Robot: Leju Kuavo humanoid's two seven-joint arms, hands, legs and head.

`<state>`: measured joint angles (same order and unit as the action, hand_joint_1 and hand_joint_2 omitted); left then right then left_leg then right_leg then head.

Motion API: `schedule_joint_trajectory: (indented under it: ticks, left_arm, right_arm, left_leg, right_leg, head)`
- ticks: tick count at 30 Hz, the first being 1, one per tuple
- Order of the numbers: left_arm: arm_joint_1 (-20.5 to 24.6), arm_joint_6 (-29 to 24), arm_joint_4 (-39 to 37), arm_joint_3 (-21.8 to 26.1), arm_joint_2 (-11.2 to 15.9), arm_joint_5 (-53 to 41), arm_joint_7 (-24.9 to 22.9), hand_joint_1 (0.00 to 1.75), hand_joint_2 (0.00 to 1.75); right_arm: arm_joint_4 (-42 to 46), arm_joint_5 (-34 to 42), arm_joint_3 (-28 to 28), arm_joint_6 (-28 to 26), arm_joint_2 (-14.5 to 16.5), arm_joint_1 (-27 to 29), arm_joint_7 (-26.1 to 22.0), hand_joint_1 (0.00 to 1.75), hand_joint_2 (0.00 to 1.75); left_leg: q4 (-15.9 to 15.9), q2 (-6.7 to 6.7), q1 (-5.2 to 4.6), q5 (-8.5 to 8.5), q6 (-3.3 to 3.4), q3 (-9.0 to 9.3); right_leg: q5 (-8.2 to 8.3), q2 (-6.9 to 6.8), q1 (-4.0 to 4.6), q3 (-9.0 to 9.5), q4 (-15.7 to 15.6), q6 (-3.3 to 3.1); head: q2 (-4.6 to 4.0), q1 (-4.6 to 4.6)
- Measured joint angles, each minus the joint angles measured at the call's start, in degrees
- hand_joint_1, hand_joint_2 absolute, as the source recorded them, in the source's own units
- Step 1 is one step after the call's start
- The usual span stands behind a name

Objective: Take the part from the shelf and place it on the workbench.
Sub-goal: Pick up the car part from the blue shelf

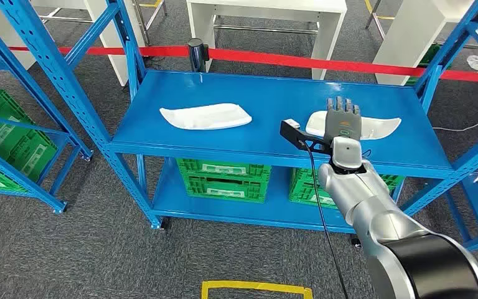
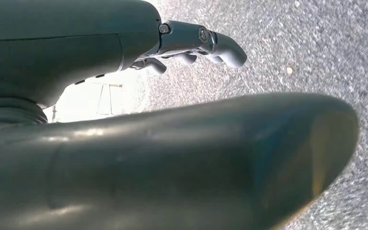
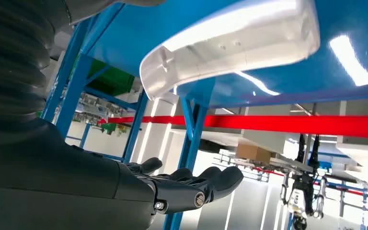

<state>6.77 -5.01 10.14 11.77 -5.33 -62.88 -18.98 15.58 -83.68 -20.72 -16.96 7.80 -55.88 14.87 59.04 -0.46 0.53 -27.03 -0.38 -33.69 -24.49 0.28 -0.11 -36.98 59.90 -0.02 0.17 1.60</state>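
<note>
Two white curved parts lie on the blue shelf's top board (image 1: pixel 267 93): one at the left (image 1: pixel 206 116), one at the right (image 1: pixel 383 128). My right hand (image 1: pixel 341 121) hovers over the inner end of the right part, fingers stretched forward and apart, holding nothing. In the right wrist view the same white part (image 3: pixel 230 43) lies on the blue board with a gap between it and my fingers (image 3: pixel 191 184). My left hand (image 2: pixel 191 43) hangs over grey carpet, fingers loosely extended and empty.
Green crates (image 1: pixel 224 177) sit on the shelf's lower board. Red barrier tape (image 1: pixel 323 62) runs behind the shelf, with white tables (image 1: pixel 267 12) beyond. Another blue rack (image 1: pixel 37 93) stands at the left. A yellow floor marking (image 1: pixel 255 288) lies near my feet.
</note>
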Motion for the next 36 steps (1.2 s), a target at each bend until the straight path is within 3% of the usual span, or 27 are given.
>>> schedule_joint_trajectory:
  ticks: [6, 14, 25, 33, 36]
  left_arm:
    - [0.0, 1.1, 0.0, 0.3, 0.0, 0.1, 0.1, 0.0, 0.0]
    - [0.0, 1.5, 0.0, 0.6, 0.0, 0.1, 0.2, 0.0, 0.0]
    - [0.0, 3.4, 0.0, 1.5, 0.0, 0.9, -0.2, 0.0, 0.0]
    - [0.1, 2.8, 0.0, 1.6, 0.0, 0.4, -1.0, 0.0, 0.0]
    - [0.2, 2.5, 0.0, 1.6, -0.1, 0.4, -0.9, 0.0, 0.0]
  right_arm:
    - [0.0, -0.1, 0.1, 0.0, -0.1, 0.0, -0.2, 0.0, 1.75]
    - [0.0, -0.2, 0.1, 0.0, -0.1, 0.0, -0.3, 0.0, 1.75]
    - [0.0, -0.3, 0.3, 0.1, -0.1, 0.0, -0.3, 0.0, 1.75]
    - [0.0, -0.7, 0.8, 0.1, -0.1, 0.0, -0.1, 0.0, 1.75]
    - [0.0, -0.7, 1.0, 0.0, -0.2, -0.2, -0.2, 0.0, 1.75]
  left_leg:
    - [-0.3, 0.08, -0.24, -0.13, -0.09, 0.22]
    - [-1.0, 0.16, -0.22, 0.04, -0.82, 0.61]
    - [-1.0, 0.16, -0.28, 0.06, -0.89, 0.6]
    - [-0.5, 0.14, -0.72, -0.25, -0.2, 0.4]
    - [-1.5, 0.34, -0.23, 0.23, 0.46, 1.07]
  right_leg:
    - [-0.39, 0.32, 0.06, 0.67, -1.1, -0.1]
    - [-0.58, 0.42, 0.13, 0.68, -1.1, -0.65]
    - [-0.55, 0.37, 0.01, 0.77, -1.1, -0.69]
    - [-0.39, 0.36, -0.38, 0.89, -1.3, -0.01]
    - [-1.11, 0.33, -0.31, 0.46, -0.3, 0.64]
  head:
    - [0.0, 0.09]
    - [0.0, 0.09]
    - [0.0, 0.09]
    - [0.0, 0.09]
    - [0.0, 0.02]
